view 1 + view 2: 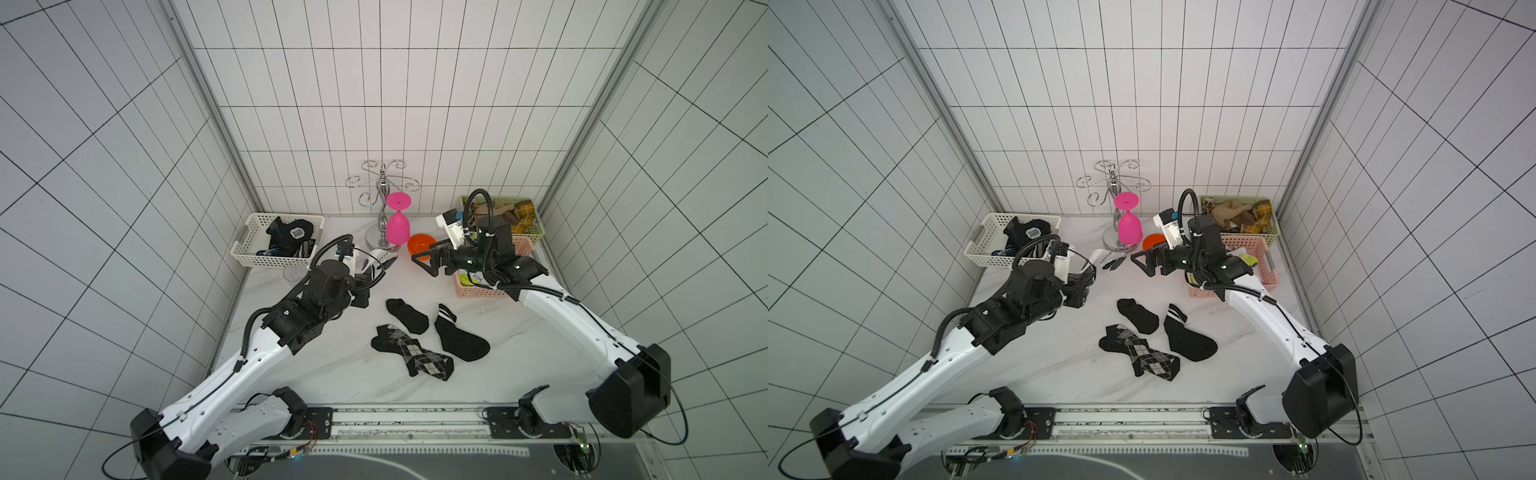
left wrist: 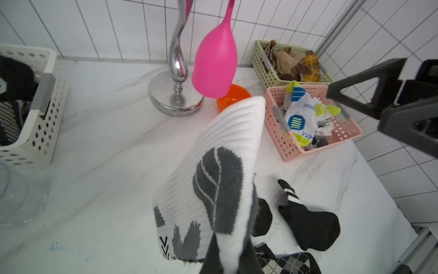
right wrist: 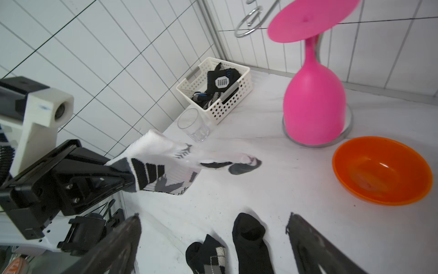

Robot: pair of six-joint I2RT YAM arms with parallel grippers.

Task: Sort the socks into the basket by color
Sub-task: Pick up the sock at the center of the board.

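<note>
The left pincer (image 3: 125,176) is clamped on the cuff end of one white sock (image 2: 213,166) with grey and black marks. It holds the sock clear of the surface (image 1: 332,374), and the toe trails out loose towards the right arm. The right pincer (image 1: 424,262) stands wide apart and empty, just beside the pink basket (image 2: 296,149). Three dark socks lie close together mid-surface: a plain black one (image 1: 407,316), one with a striped cuff (image 1: 459,338) and an argyle one (image 1: 411,353) just clear of the plain one. There are three baskets: white (image 1: 249,257) with dark socks, pink with white printed ones, and green (image 2: 260,68) with brown. Their contents are too bunched to count. The socks look light, limp and thin, likely to sag and swing, so a pinch at a cuff or raised fold seems best.
</note>
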